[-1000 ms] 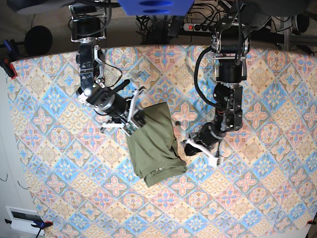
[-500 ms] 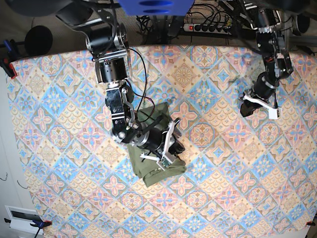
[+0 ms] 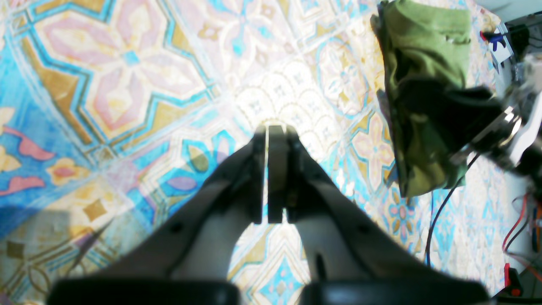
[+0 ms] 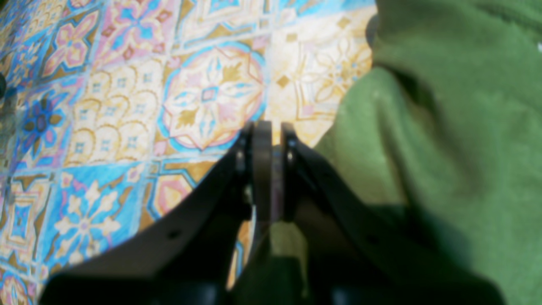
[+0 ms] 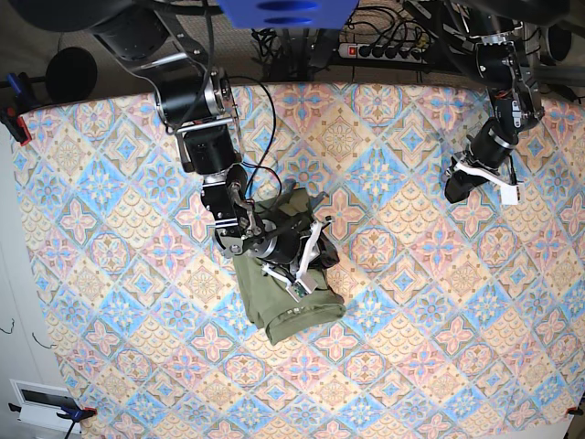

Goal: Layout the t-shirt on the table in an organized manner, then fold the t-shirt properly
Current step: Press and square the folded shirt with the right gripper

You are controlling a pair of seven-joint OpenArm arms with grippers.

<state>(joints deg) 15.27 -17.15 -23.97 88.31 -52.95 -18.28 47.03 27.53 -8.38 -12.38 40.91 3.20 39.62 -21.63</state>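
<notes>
Power strip (image 5: 385, 50): on the floor past the far edge, cables bunched around it.
Blue panel (image 5: 287, 12): top centre.
Round black disc (image 5: 70, 74): far left.
Clamps (image 5: 15, 112): left edge.

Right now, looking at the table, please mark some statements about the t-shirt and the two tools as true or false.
1. The t-shirt is spread flat with both sleeves out. False: it lies folded in a compact bundle.
2. The left tool is shut on nothing. True.
3. The right tool is over the t-shirt. True.
4. The left tool touches the t-shirt. False: it is far off, near the table edge.
</notes>
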